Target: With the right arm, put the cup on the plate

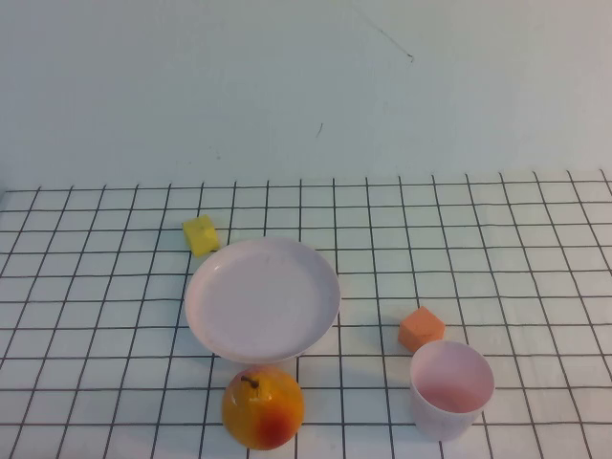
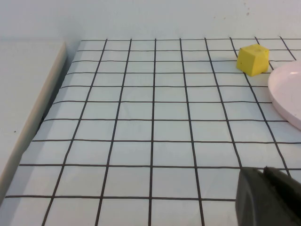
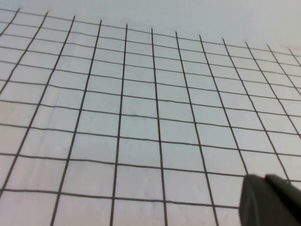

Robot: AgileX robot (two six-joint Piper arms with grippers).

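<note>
**A:** ok so what's actually on the table right now?

**B:** Biggest thing is the table itself, a white surface with a black grid [image 1: 96, 287] running up to a plain pale wall. Sitting on it, roughly in the middle, is the round pale pink shallow plastic plate [image 1: 262, 297], and it has nothing on it. Next down in size is the pear-like yellow fruit with an orange-red blush [image 1: 263, 407], right in front of the plate on the robot's side, rim and fruit about touching from that high angle.

**A:** and the cup?

**B:** The small pale pink plastic tumbler with no handle [image 1: 450, 387] stands upright, mouth up, at the near right of the table, well apart from the plate. Just beside it, toward the plate, is a little orange cube [image 1: 421, 329]. A small yellow block [image 1: 201, 234] sits at the plate's far left edge, very close to the rim.

**A:** arms doing anything?

**B:** Neither arm shows from the high camera. The left gripper [image 2: 269, 197] is only a dark bit low in its own wrist view, above bare grid, with the yellow block and the plate's edge further off. The right gripper [image 3: 270, 201] is the same story, a dark bit over empty grid squares. Open or closed? Closed, both of them.
</note>
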